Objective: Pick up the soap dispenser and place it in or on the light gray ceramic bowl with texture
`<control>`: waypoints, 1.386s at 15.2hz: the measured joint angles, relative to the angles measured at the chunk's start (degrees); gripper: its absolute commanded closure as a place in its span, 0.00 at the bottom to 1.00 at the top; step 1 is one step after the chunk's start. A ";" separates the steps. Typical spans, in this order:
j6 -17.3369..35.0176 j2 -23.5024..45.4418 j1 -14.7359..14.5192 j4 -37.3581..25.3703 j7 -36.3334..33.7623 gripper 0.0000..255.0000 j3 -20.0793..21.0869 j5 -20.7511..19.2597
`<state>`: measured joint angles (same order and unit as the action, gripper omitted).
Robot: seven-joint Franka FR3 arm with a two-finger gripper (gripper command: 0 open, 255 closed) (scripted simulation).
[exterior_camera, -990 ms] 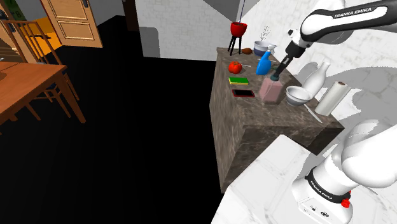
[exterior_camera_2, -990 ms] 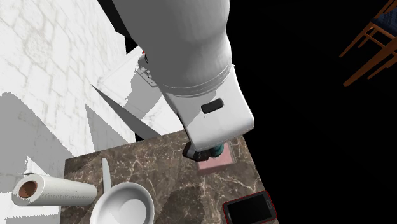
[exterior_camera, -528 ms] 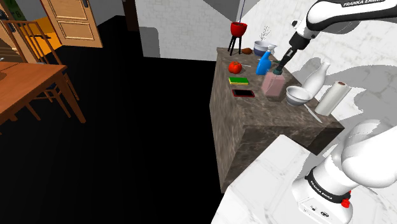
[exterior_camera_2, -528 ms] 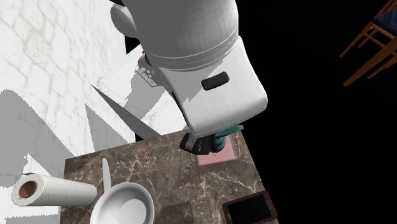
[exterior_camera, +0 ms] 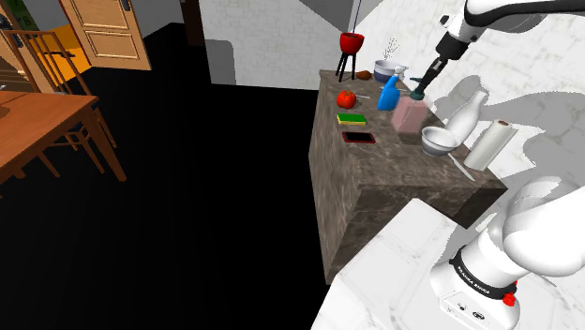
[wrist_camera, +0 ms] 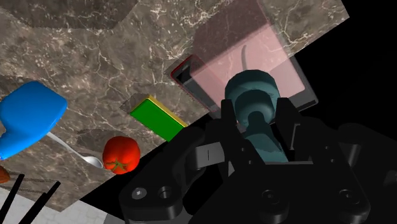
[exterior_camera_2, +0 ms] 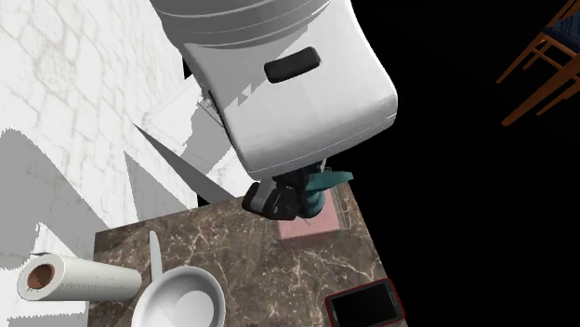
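Upper right in the shoulder view, the gripper (exterior_camera: 418, 91) pinches the soap dispenser (exterior_camera: 410, 116) by its pump neck: probably rigid, swing-prone.

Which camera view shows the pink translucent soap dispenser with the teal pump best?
The wrist view: the soap dispenser is close, its teal pump clasped by the black gripper, its pink body beyond. The shoulder view shows it whole but small. In the second exterior view the white arm hides most of it.
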<state>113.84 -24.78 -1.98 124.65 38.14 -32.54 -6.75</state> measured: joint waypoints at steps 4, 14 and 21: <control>-2.63 2.40 0.44 -5.10 5.72 1.00 -4.61 0.85; -10.54 12.87 0.35 -21.20 23.15 1.00 -19.41 7.54; -16.27 26.95 3.16 -32.71 37.34 1.00 -29.71 20.29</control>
<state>97.57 2.17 1.18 91.94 75.47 -62.24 13.54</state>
